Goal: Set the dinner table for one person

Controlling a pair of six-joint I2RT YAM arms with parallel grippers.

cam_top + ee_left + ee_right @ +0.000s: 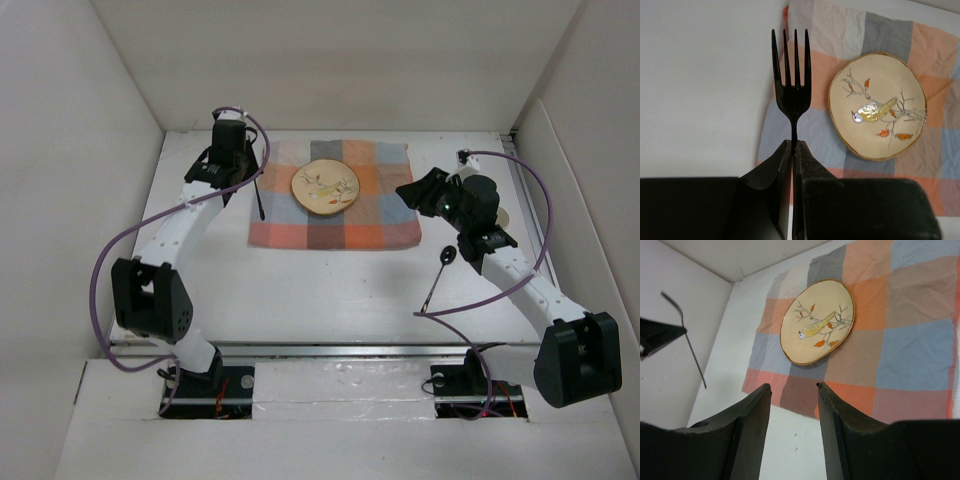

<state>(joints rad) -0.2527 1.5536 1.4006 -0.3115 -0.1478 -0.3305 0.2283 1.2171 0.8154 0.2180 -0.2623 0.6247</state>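
Observation:
My left gripper (pixel 793 145) is shut on the handle of a black fork (pixel 792 95) and holds it over the left edge of the checkered cloth (pixel 890 35), left of the bird-painted plate (pixel 877 105). From above, the fork (pixel 260 200) hangs beside the left gripper (pixel 240 172), and the plate (pixel 325 187) sits on the cloth (pixel 385 225) on the white dinner table (pixel 300 290). My right gripper (pixel 792 387) is open and empty above the table near the cloth's right edge; from above the right gripper (pixel 412 193) is right of the plate.
A black spoon (pixel 440 275) lies on the table in front of the right gripper. A pale object (pixel 504 215) shows partly behind the right arm. White walls enclose the table on three sides. Purple cables loop off both arms.

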